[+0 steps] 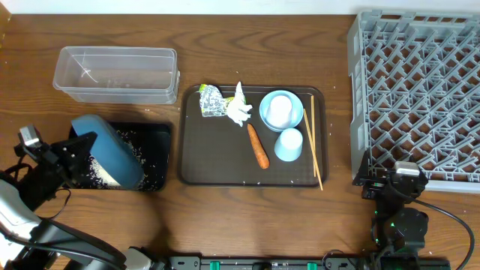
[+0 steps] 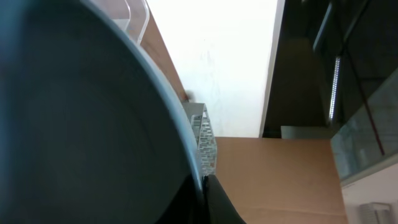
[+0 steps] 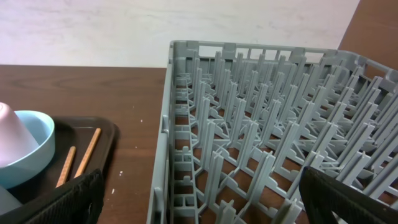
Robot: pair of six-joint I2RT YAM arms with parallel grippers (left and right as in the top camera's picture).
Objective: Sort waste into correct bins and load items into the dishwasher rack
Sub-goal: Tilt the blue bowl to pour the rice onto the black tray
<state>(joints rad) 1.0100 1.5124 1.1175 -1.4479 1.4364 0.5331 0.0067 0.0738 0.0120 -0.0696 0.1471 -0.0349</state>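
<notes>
My left gripper (image 1: 84, 148) is shut on the rim of the dark blue plate (image 1: 114, 152), which is tilted steeply over the black tray (image 1: 159, 133). White rice grains (image 1: 150, 157) lie scattered on that tray. In the left wrist view the plate (image 2: 81, 124) fills the left side, its rim pinched between the fingers (image 2: 217, 205). My right gripper (image 3: 205, 208) stands open and empty over the near left corner of the grey dishwasher rack (image 1: 416, 90). On the brown tray (image 1: 202, 169) lie a yellow-green wrapper (image 1: 211, 101), white tissue (image 1: 240, 109), a carrot (image 1: 258, 146), a light blue bowl (image 1: 267, 112), a cup (image 1: 289, 145) and chopsticks (image 1: 317, 150).
A clear plastic tub (image 1: 116, 75) stands behind the black tray. A pale rounded thing (image 1: 280, 109) sits inside the bowl. The rack (image 3: 261, 124) has upright pegs close under my right gripper. The brown tray lies between the two arms.
</notes>
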